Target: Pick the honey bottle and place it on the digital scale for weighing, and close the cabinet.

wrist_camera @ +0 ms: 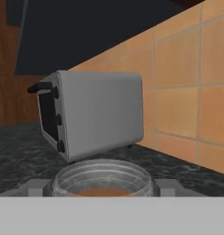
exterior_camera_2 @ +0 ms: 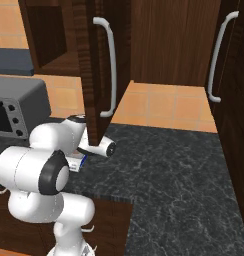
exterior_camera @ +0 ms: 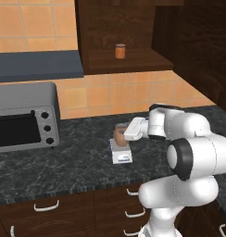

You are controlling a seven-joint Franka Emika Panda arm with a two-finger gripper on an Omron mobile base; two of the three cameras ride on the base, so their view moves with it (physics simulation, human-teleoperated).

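Gripper (exterior_camera: 120, 134) closed around honey bottle (exterior_camera: 119, 135), fingers either side of its neck in hand view. Bottle sits on digital scale (exterior_camera: 122, 154) on dark surface (exterior_camera: 78, 162). Cabinet (exterior_camera_2: 96, 70) door stands open; small orange jar (exterior_camera: 120, 50) on its shelf. Toaster oven (exterior_camera: 24, 115) at left.

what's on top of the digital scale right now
The honey bottle sits on the scale, with the gripper around it, one finger on each side. The hand hides part of the bottle, and the bottle covers much of the scale's plate.
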